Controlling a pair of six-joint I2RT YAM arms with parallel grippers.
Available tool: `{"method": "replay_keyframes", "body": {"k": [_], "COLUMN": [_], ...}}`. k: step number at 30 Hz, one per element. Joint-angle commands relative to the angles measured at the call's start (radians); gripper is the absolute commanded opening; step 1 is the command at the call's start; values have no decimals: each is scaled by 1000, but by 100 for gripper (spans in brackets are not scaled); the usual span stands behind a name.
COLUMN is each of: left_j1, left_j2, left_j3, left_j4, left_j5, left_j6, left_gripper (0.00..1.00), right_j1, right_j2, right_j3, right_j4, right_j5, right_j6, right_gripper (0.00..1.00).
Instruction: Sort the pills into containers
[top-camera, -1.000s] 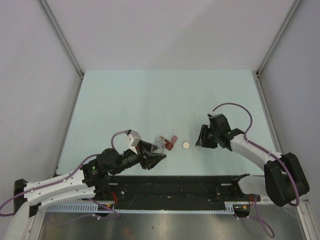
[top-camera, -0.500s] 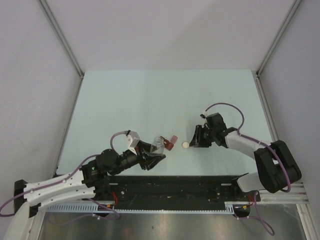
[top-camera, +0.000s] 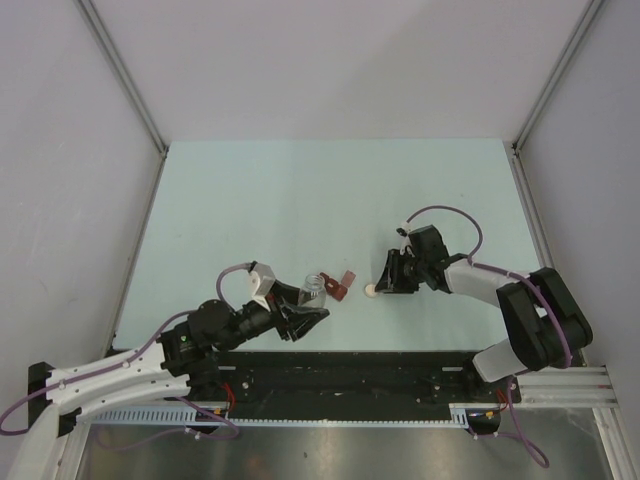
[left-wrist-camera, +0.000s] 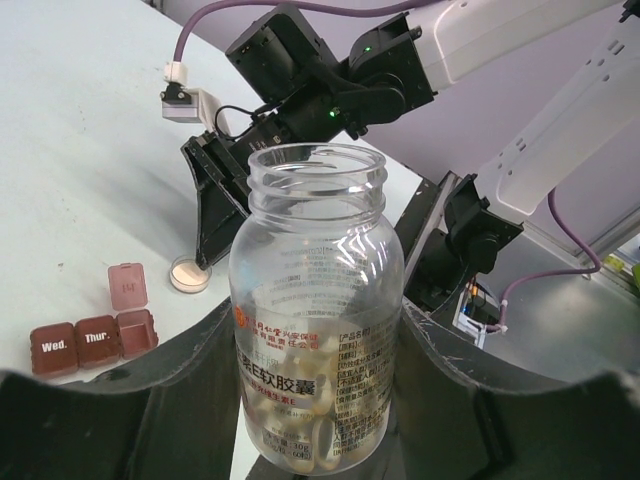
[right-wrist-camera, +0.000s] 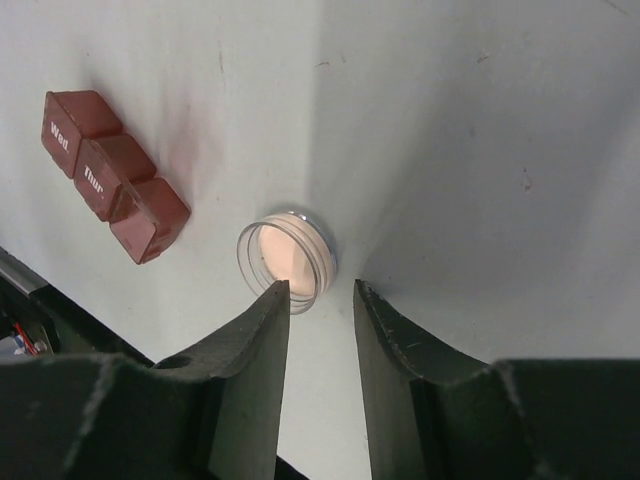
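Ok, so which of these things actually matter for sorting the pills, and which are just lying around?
For the job: pills in the clear bottle; dark red pill box, one lid open.
Lying about: cream bottle cap, by the open right gripper.

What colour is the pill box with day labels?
The pill box is dark red with white lettering, clearest in the right wrist view.

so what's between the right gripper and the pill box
Only the cream bottle cap, just ahead of the right gripper, with the pill box beyond it; the top view shows this.
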Motion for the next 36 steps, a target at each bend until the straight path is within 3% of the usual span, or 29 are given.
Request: {"method": "replay_keyframes", "body": {"k": [1,8,9,10,11,12,21,25,29,36], "left_j1": [-4,-4,-4,-4,-2,-4,-4,-4,-4,-4], "left_j2": [-18,-15,-16,-13,-15,-15,-4,4,7,10], "left_j3": [-10,-10,-9,-9,-10,-9,-7,-2,2,5], "left_j4": [31,30,30,30,30,30,31,31,33,31], "left_j5": [2,1,1,1,1,-1,-1,-1,2,5], "left_j6": [-9,-6,-6,-6,-6,-4,-1,-1,4,7], "left_gripper": [0,0,0,0,0,0,0,0,1,0], "right_j1": [-6,-8,-8,-9,-12,-21,-24,-24,-26,-32], "right_j2": [23,31,33,36,39,45,49,45,39,20], "right_j3": [27,28,28,27,27,28,25,15,-8,-31], "right_j4": [19,13,12,7,-2,-20,-88,-94,-87,-84], "right_j5": [21,54,59,74,87,99,177,200,217,239], "right_j6": [0,14,20,23,35,40,37,48,63,86], "right_gripper": [36,34,29,8,0,0,0,18,28,35]}}
